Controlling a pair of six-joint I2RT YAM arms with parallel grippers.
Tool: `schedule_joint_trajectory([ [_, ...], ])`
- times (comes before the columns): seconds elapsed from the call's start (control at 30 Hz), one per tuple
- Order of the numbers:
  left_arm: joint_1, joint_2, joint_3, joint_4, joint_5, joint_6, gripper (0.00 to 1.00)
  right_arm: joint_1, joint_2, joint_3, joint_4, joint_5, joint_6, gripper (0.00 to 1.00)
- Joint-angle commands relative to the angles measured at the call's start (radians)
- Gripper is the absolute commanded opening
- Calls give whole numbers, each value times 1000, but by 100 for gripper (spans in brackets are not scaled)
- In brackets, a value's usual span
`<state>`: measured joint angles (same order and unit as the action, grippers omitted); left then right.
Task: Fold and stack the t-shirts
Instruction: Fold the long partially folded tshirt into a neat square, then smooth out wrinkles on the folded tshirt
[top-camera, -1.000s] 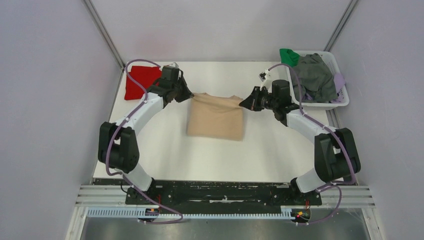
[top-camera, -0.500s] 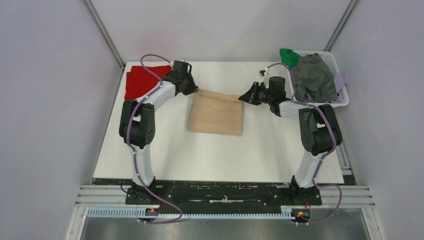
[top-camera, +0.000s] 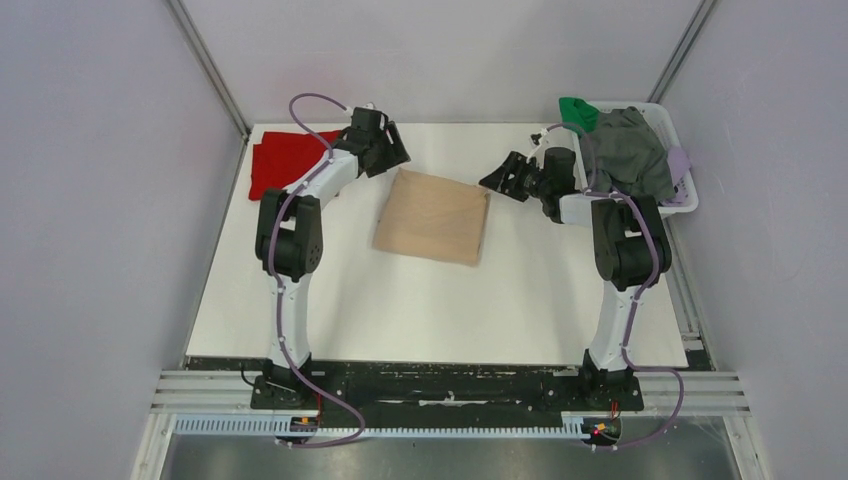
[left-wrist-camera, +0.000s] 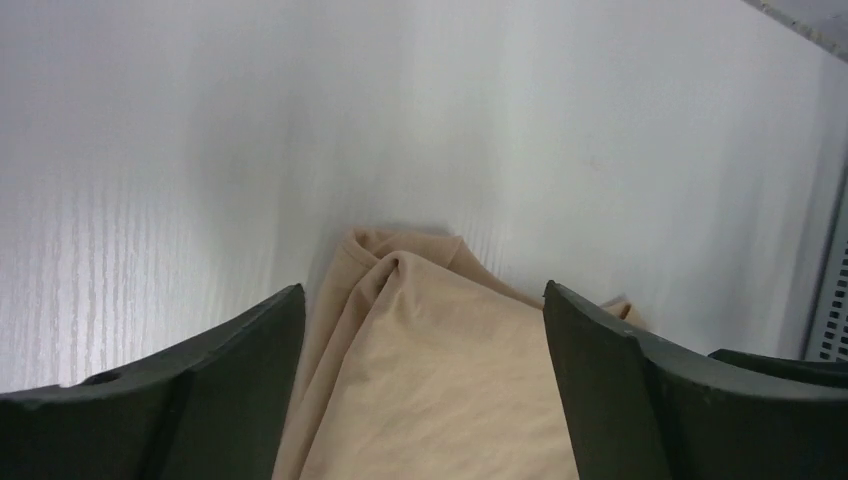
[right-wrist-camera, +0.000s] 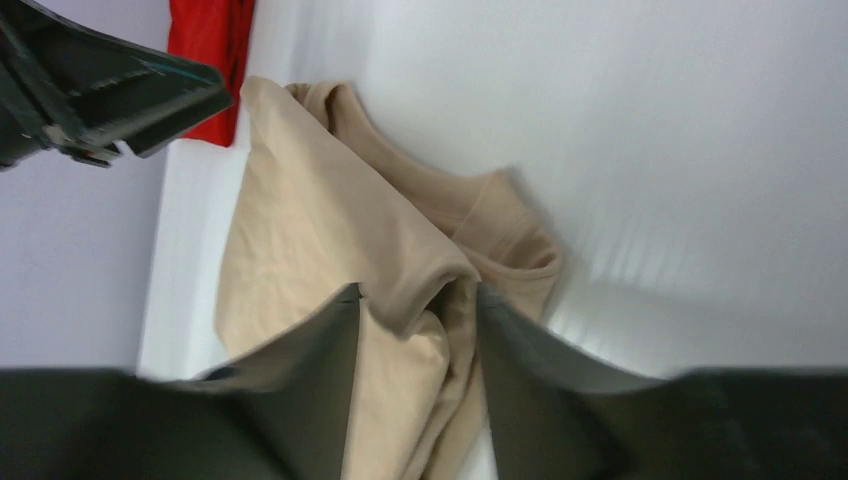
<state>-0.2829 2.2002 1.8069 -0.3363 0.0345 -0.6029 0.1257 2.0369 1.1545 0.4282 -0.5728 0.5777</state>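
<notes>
Left jaws spread wide over a rumpled corner of the beige shirt (top-camera: 432, 215). Right jaws partly spread, a loose fold of that shirt between them. Shirt lies folded near the middle of the desk (top-camera: 420, 300); red shirt (top-camera: 272, 170) at far-left corner (partly behind the left arm (top-camera: 300, 200)), apart from it.

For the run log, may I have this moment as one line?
beige t-shirt: lying folded | left gripper: open | right gripper: straddles its corner, grip unclear | red t-shirt: far left

Beige t-shirt (top-camera: 432, 216) folded, centre — red t-shirt (top-camera: 272, 168) far-left — basket (top-camera: 655, 209) far-right.
</notes>
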Motion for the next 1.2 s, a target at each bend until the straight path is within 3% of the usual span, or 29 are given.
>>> schedule_joint_trajectory([
  [0.0, 2, -69, 33, 21, 45, 37, 99, -6, -109, 21, -37, 68, -70, 85],
  [0.03, 1, -88, 22, 20, 65, 33, 100, -5, -135, 2, -39, 74, -76, 95],
  [0.07, 0, -103, 11, 9, 102, 27, 100, -2, -163, -27, -31, 73, -75, 98],
  [0.23, -24, -165, -114, 123, 232, -7, 100, 69, -246, -115, 7, 34, -75, 98],
  [0.3, -26, -136, -97, 126, 261, -32, 100, 105, -239, -110, 48, 9, -62, 98],
  [0.53, -27, 77, 46, 112, 281, -136, 100, 144, -34, 79, 32, 26, -9, 98],
  [0.63, -28, 177, 136, 48, 280, -151, 100, 141, 60, 153, -48, 95, -35, 98],
  [0.77, -30, 220, 127, -10, 232, -174, 100, 137, 158, 180, -158, 131, -54, 98],
  [0.9, -44, 154, -31, 11, 232, -196, 100, 148, 143, 62, -143, 101, -81, 98],
  [1.17, -136, -210, -551, 151, 113, -212, 100, 168, -60, -252, -120, 114, -185, 98],
])
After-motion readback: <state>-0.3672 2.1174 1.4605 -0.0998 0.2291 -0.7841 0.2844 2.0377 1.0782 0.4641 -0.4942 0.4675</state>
